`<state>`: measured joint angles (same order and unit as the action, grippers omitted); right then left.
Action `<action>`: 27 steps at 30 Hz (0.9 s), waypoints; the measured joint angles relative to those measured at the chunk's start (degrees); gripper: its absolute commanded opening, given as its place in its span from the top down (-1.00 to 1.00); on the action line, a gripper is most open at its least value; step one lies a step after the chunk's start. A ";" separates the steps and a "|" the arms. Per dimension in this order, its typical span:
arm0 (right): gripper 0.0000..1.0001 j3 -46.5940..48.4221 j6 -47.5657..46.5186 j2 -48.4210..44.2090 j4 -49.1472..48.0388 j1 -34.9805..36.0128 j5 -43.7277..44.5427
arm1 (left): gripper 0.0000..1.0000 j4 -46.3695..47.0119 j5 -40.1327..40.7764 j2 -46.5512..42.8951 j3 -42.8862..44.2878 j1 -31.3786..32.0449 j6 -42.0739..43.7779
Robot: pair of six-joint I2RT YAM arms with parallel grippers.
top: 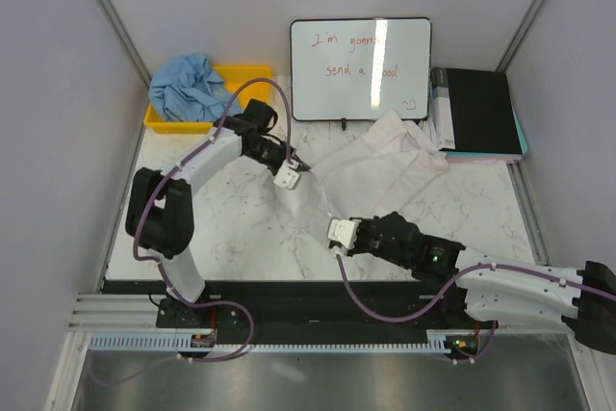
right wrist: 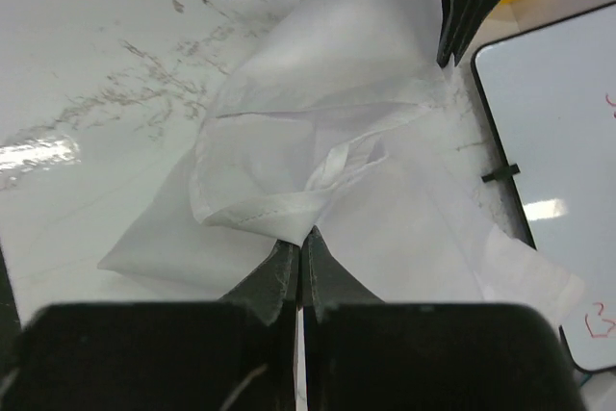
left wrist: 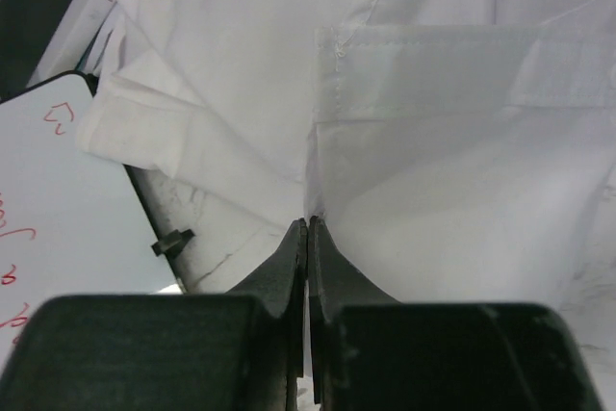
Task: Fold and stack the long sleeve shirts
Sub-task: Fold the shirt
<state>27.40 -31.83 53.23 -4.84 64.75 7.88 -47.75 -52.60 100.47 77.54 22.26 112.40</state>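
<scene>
A large, wrinkled white cloth long-sleeved shirt (top: 380, 166) sprawls from the middle of the marble tabletop (top: 231, 228) toward 1 o'clock. On the left arm (top: 214, 156) the jaws are clenched on the shirt's 9 o'clock edge. On the right arm (top: 510, 286) they pinch its 7 o'clock hem. A crumpled light blue cloth shirt (top: 188, 84) sits in the yellow plastic bin (top: 248, 74) at 11 o'clock.

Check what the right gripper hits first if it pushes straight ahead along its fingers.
The white shirt: the right gripper is shut on a fold, with more bunched cloth directly ahead. The left gripper, pinching the same shirt, sits beyond and right of that line, probably clear.
</scene>
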 measured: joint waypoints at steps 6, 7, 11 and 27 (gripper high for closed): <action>1.00 -1.05 -1.42 -2.36 2.99 -8.87 -0.92 | 0.96 4.61 0.00 8.13 8.70 2.38 0.00; 1.00 -1.27 -1.68 -2.78 3.39 -10.21 -1.20 | 0.97 5.49 -0.02 9.64 9.99 2.80 0.00; 1.00 -2.51 -3.26 -4.11 4.87 -15.63 -3.19 | 0.97 8.20 -0.04 14.01 13.53 4.37 0.00; 1.00 -6.47 -7.93 1.79 6.99 -30.08 -9.64 | 0.96 20.26 0.52 25.46 19.65 9.99 0.00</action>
<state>20.93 -39.77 55.02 2.15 34.68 -1.76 -27.49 -52.07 125.93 97.19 32.25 112.40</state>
